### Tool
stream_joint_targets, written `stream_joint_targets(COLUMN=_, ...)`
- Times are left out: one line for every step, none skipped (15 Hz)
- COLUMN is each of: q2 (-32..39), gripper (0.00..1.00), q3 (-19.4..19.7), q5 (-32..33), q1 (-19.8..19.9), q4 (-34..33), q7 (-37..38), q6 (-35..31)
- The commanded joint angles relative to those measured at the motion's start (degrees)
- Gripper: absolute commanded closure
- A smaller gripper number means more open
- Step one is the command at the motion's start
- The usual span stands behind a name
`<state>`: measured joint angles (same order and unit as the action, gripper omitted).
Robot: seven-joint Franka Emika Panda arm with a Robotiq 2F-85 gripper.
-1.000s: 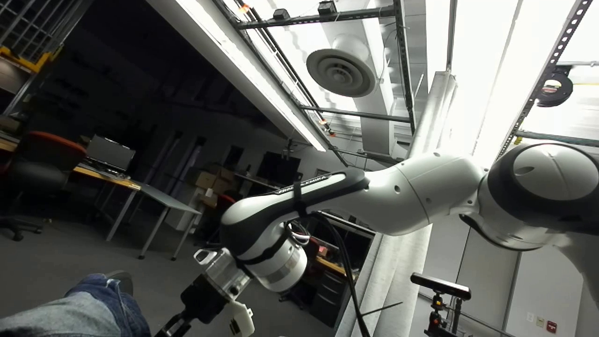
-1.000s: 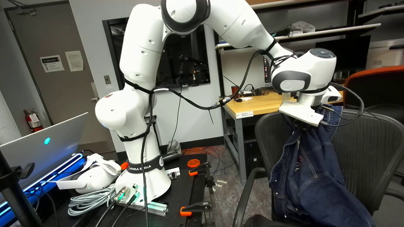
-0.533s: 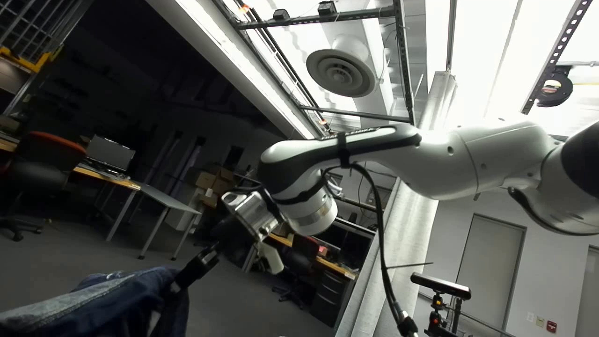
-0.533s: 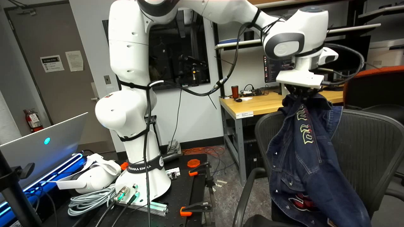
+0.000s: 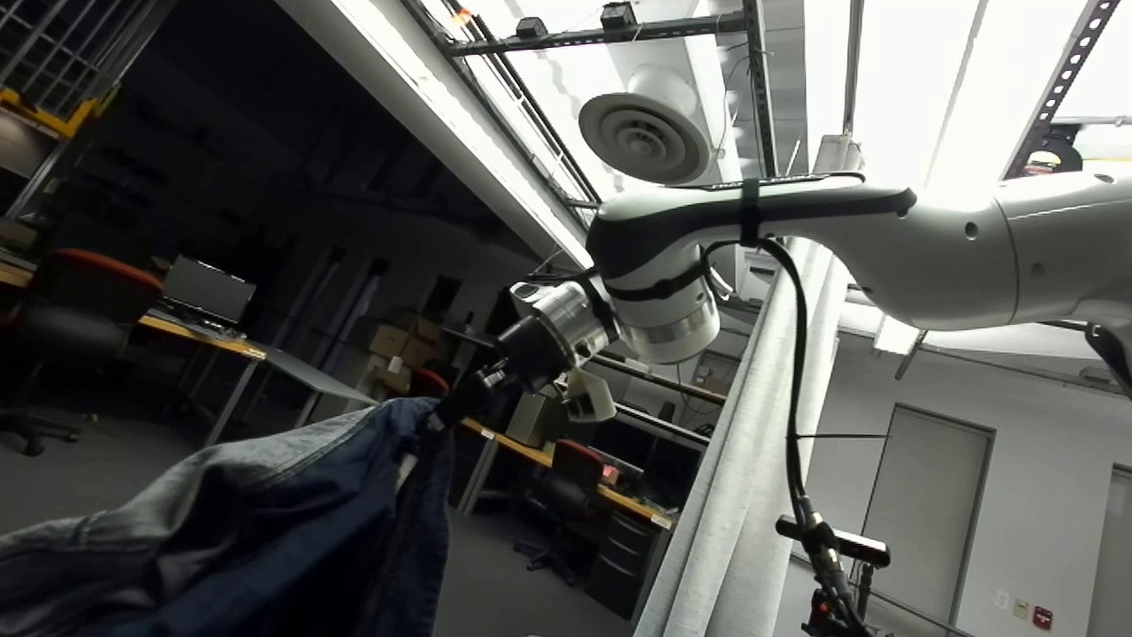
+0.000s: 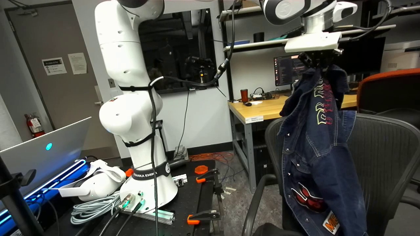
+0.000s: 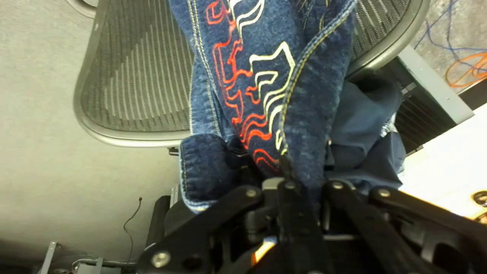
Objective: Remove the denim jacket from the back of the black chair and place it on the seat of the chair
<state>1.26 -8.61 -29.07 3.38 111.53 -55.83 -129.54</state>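
Since half a second ago, our arm [image 6: 123, 59] has risen with its load. Under the gripper [image 7: 306, 186] stands the black chair [image 6: 377, 157]; the jacket [image 6: 328, 173] hangs below that grip, across the chair's back, part perhaps over the top edge. We judge it soft, heavy, floppy, hardly slippery. Our gripper pinches its upper end, above the stitched letters [image 6: 323, 111], a sound hold.

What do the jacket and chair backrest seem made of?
Jacket: matte dark-blue denim, judging by its twill look and yellowish stitching. Backrest: matte dark mesh, from its fine woven texture; its smooth rim looks like plastic, possibly painted metal.
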Motion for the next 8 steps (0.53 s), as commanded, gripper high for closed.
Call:
stream_joint_targets(q2=-4.9, gripper=0.98, q3=5.3, q5=-1.8, q1=0.2, q4=2.0, q7=0.5, q6=0.3)
stream_joint_targets(q2=-5.6, gripper=0.98, q3=6.6, q5=-1.9, q1=0.4, q4=2.3, q7=0.6, q6=0.2)
stream_joint_targets(q2=-6.5, gripper=0.98, q3=7.8, q5=-1.8, q1=0.5, q4=2.9, q7=0.9, q6=0.0)
stream_joint_targets(q2=-7.3, gripper=0.98, q3=8.9, q5=-1.6, q1=0.6, q4=3.4, q7=1.2, q6=-0.2)
stream_joint_targets(q2=-8.3, gripper=0.98, q3=9.9, q5=-1.6, q1=0.7, q4=3.9, q7=1.4, q6=-0.2)
stream_joint_targets(q2=-9.3, gripper=0.98, q3=10.9, q5=-1.4, q1=0.7, q4=4.3, q7=1.6, q6=-0.4)
stream_joint_targets(q2=-10.2, gripper=0.98, q3=12.0, q5=-1.3, q1=0.8, q4=4.7, q7=1.9, q6=-0.4)
stream_joint_targets(q2=-11.1, gripper=0.98, q3=12.9, q5=-1.2, q1=0.9, q4=5.2, q7=2.3, q6=-0.5)
